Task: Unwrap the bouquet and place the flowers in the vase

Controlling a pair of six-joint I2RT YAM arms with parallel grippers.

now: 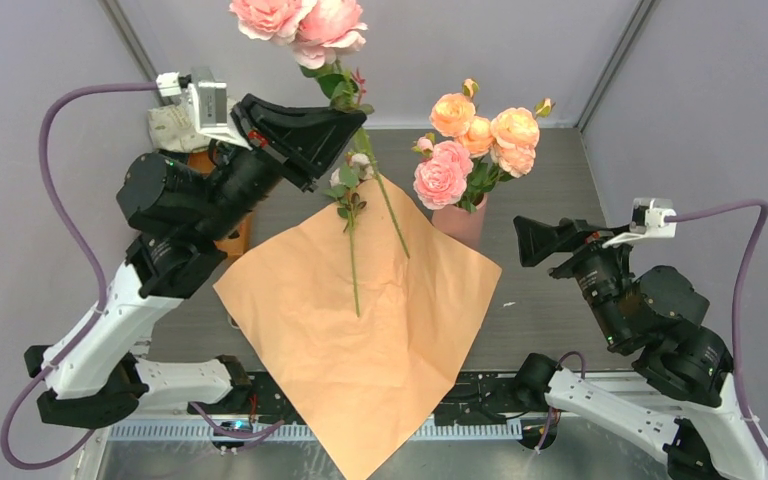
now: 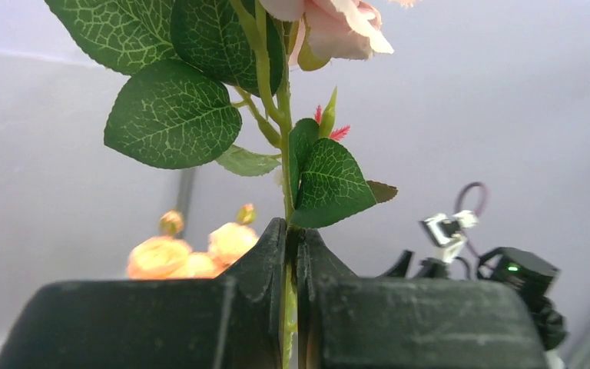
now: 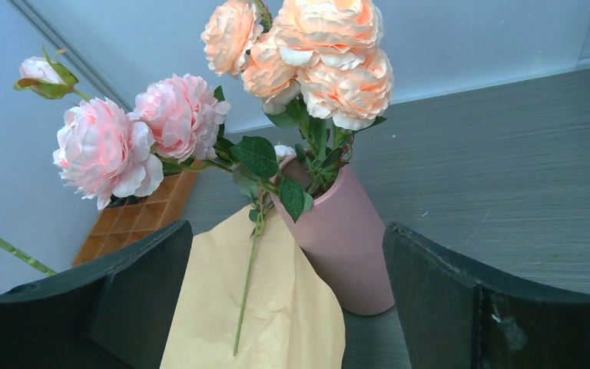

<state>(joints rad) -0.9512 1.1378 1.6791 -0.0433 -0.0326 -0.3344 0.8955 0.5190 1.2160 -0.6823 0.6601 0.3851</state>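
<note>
While one rose (image 1: 388, 200) is gripped by its stem in the closed left pincer (image 1: 352, 125), stem slanting toward five o'clock, the vase (image 1: 463, 222) is seen on the desk (image 1: 560, 170) at four o'clock; the right pincer (image 1: 532, 240), spread wide and empty, is nearer it.

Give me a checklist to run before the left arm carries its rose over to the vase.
1. Left tool shut on the green stem of the long pink rose: ok.
2. Stem's lower end clear of the creased peach paper sheet: cannot tell.
3. Tall salmon-pink matte vase standing, not tipped over: ok.
4. Room in its mouth: cannot tell; the peach and pink blooms and their leaves cover it.
5. Right tool open, apart from the vase: ok.
6. Paper emptied of flowers: not ok; one small budded stem lies there.
</note>
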